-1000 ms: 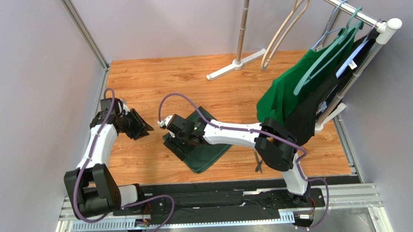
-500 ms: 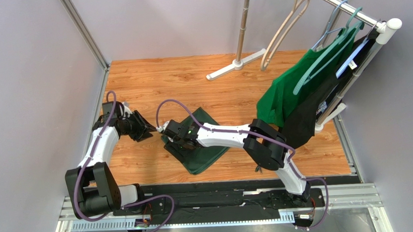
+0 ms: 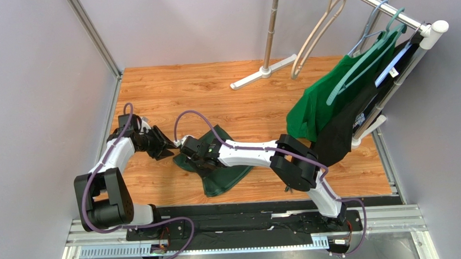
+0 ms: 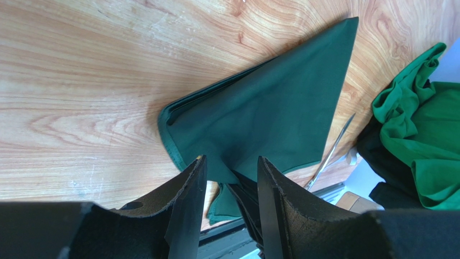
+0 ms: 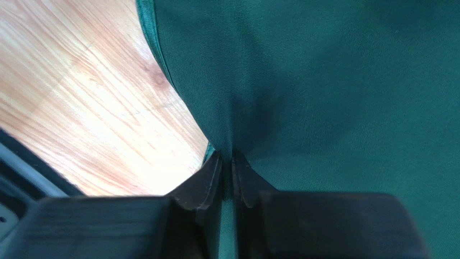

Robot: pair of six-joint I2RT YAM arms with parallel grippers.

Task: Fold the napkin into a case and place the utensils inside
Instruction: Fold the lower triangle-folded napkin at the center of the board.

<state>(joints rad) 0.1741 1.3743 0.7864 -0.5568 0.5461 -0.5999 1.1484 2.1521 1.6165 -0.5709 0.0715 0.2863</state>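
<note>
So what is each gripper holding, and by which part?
The right gripper pinches the napkin at its hemmed edge; the left gripper is open, gripping nothing.

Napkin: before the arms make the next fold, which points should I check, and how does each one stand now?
1. Right gripper shut on napkin: ok.
2. Left gripper open for its own grasp: ok.
3. Left gripper holds cloth: not ok, jaws stand apart at the edge.
4. Napkin flat on table: not ok, puckered at the pinch.
5. Utensil clear of napkin: cannot tell, it lies close beside the edge.
</note>
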